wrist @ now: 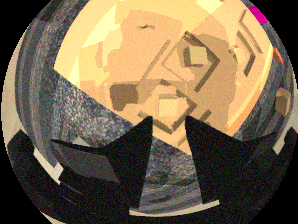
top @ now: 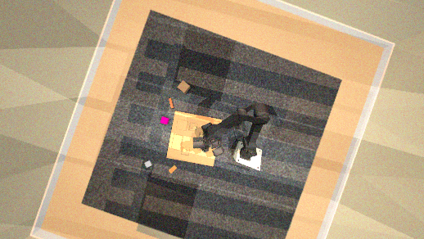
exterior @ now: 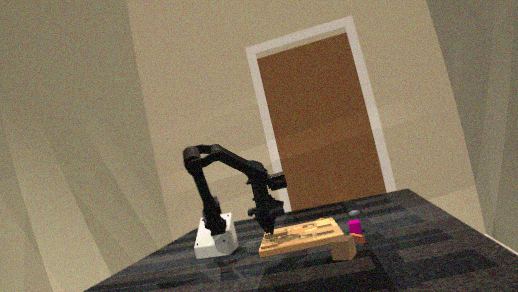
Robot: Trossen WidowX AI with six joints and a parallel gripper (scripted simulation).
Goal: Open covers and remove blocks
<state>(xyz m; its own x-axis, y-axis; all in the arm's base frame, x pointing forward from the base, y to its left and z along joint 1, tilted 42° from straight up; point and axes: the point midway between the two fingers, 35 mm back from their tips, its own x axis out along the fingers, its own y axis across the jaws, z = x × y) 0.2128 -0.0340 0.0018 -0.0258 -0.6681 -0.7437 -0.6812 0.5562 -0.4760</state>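
The tan puzzle board (top: 180, 123) (exterior: 300, 235) (wrist: 133, 30) lies on the dark table in front of the arm's base. Its covers and wells show as lighter and darker shapes in the wrist view. My gripper (top: 208, 145) (exterior: 269, 231) (wrist: 169, 120) points down over the board's edge nearest the base. Its fingers are partly open with nothing between them. A small light square piece (wrist: 170, 106) sits on the board just ahead of the fingertips. A magenta block (top: 164, 120) (exterior: 355, 226) (wrist: 258, 15) rests on the table beside the board's far edge.
A tan block (top: 183, 87) (exterior: 344, 247) lies off the board's corner. Two small orange pieces (top: 171, 103) (top: 173, 169) and a small grey block (top: 147, 164) lie on the table around the board. The white arm base (top: 250, 157) (exterior: 215, 242) stands close to the board.
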